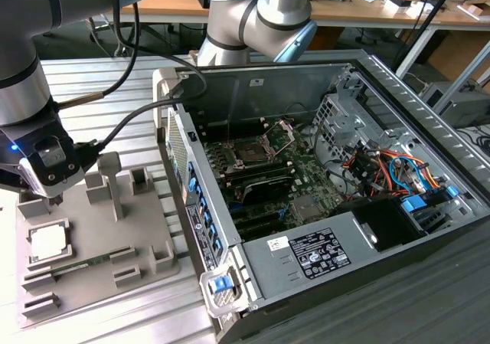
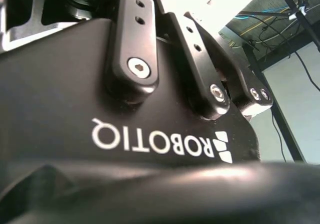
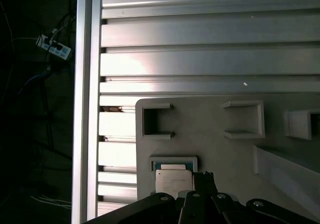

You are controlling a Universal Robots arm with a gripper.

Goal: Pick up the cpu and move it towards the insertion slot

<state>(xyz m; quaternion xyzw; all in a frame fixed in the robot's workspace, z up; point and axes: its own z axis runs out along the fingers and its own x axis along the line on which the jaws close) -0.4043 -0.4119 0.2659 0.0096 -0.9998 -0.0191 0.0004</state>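
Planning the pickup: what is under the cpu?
The cpu lies in a square holder on the grey fixture tray. The holder's floor beneath the chip is covered.

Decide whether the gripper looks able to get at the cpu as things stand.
Probably yes: the gripper hangs close above the cpu, which lies uncovered in its recess on the grey tray, with nothing between them.

The gripper hid part of your cpu; at ten o'clock in the exterior view, the arm was cropped.
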